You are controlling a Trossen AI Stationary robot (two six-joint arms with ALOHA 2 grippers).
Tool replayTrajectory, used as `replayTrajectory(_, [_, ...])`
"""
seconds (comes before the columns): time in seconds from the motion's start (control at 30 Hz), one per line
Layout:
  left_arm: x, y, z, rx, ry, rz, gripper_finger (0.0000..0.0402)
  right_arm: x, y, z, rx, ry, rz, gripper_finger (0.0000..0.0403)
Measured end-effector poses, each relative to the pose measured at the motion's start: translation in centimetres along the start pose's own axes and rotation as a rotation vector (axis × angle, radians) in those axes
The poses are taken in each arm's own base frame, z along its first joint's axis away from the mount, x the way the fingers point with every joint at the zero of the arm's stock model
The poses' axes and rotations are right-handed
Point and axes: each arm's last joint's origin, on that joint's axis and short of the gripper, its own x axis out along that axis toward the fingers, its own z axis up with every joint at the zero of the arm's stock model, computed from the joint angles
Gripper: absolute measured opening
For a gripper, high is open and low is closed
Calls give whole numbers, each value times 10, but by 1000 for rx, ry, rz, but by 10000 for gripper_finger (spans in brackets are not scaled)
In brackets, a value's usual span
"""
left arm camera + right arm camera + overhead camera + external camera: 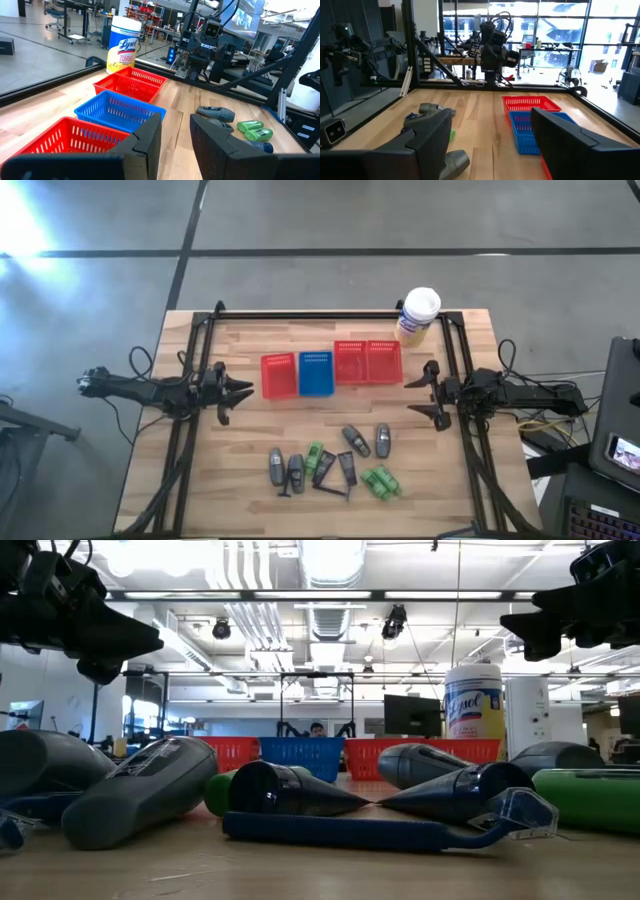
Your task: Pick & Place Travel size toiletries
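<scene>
The toiletries lie loose in a cluster near the table's near edge. There are grey bottles [276, 465] [356, 440], green bottles [380, 482] [314, 458], dark flat tubes [346, 468] and a thin dark stick [340, 832]. The low view shows them close up, lying on their sides. My left gripper [236, 392] hovers open at the table's left side, above the wood and beside the baskets. My right gripper [428, 393] hovers open at the right side. Each wrist view shows the open fingers, left [175, 142] and right [490, 142], with nothing between them.
A red basket [278, 375], a blue basket [316, 373] and two joined red baskets [367, 362] stand in a row across the table's middle. A white-lidded yellow canister [418, 315] stands at the far right corner. A black frame [330, 315] borders the table.
</scene>
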Motion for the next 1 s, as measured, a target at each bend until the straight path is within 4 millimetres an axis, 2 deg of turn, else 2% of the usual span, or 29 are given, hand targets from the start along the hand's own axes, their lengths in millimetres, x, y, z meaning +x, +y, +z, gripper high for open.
replayTrajectory(0.37, [0,0,0,0,0,0,108,0,0,0,-10,0,0,237])
replayTrajectory(0.57, [0,0,0,0,0,0,108,0,0,-2,-335,25,2,229])
replayTrajectory(0.7, [0,0,0,0,0,0,108,0,0,-2,-424,23,2,225])
replayTrajectory(0.87, [0,0,0,0,0,0,108,0,0,-2,-367,21,5,224])
replayTrajectory(0.93, [0,0,0,0,0,0,108,0,0,0,-231,1,0,227])
replayTrajectory(1.0, [0,0,0,0,0,0,108,0,-3,5,-11,-47,-95,232])
